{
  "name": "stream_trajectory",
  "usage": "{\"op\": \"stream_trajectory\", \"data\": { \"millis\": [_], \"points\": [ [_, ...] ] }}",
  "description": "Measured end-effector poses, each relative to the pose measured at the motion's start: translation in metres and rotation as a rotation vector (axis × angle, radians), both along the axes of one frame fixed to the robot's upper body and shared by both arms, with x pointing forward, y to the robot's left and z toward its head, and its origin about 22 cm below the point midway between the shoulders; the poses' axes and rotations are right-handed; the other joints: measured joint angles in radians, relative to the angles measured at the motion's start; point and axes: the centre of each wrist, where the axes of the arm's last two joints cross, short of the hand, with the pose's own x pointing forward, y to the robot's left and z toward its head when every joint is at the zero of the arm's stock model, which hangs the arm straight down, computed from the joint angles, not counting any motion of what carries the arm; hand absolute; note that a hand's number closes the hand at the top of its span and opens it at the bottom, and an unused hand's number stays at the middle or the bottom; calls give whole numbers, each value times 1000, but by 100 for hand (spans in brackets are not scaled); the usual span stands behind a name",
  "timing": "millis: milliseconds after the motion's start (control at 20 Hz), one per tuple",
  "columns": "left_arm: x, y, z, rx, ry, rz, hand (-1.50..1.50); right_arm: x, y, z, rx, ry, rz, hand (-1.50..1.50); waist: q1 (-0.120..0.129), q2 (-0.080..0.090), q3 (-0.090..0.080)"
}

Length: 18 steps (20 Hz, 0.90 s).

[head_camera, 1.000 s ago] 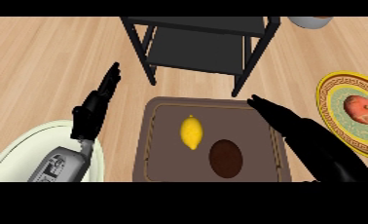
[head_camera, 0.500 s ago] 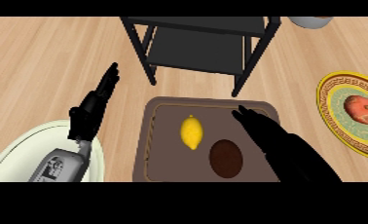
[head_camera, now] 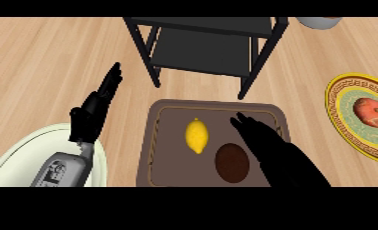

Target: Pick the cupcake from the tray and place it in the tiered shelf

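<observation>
Head view looks steeply down on a wooden tabletop (head_camera: 52, 59). At the lower middle lies a brown tray (head_camera: 166, 124) carrying a dark brown cupcake (head_camera: 231, 162) and, just to its upper left, a yellow lemon (head_camera: 196, 135). The right hand (head_camera: 277, 156) reaches in from the lower right over the tray, its fingers (head_camera: 247, 126) straight and relaxed, holding nothing; it hovers just beside the cupcake on its right and covers that side of the tray. The left hand (head_camera: 94, 109) shows at the left with fingers straight and pointing up, empty, above a pale green plate (head_camera: 26, 149) at the lower left corner. Beyond the tray stands the black tiered shelf (head_camera: 207, 49). At the right edge lies a yellow patterned plate (head_camera: 343, 119) with a red item (head_camera: 367, 109) on it, and a grey dish (head_camera: 319, 22) is cut off at the top right.
</observation>
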Motion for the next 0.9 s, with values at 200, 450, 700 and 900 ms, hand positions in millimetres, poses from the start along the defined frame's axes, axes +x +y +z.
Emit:
{"op": "stream_trajectory", "data": {
  "millis": [200,450,700,900],
  "points": [
    [6,-1,0,1,1,4,0,2,3,-3,-13,12,-7,-150,0,0,0],
    [3,-6,1,1,1,-2,0,2,13,-8,-19,19,-23,-150,0,0,0],
    [-2,-4,-1,-5,4,-4,0,1,16,-15,-42,25,-25,-150,1,0,0],
    [3,-2,3,-2,2,0,0,6,15,-32,-68,35,-25,-150,0,0,0]
  ]
}}
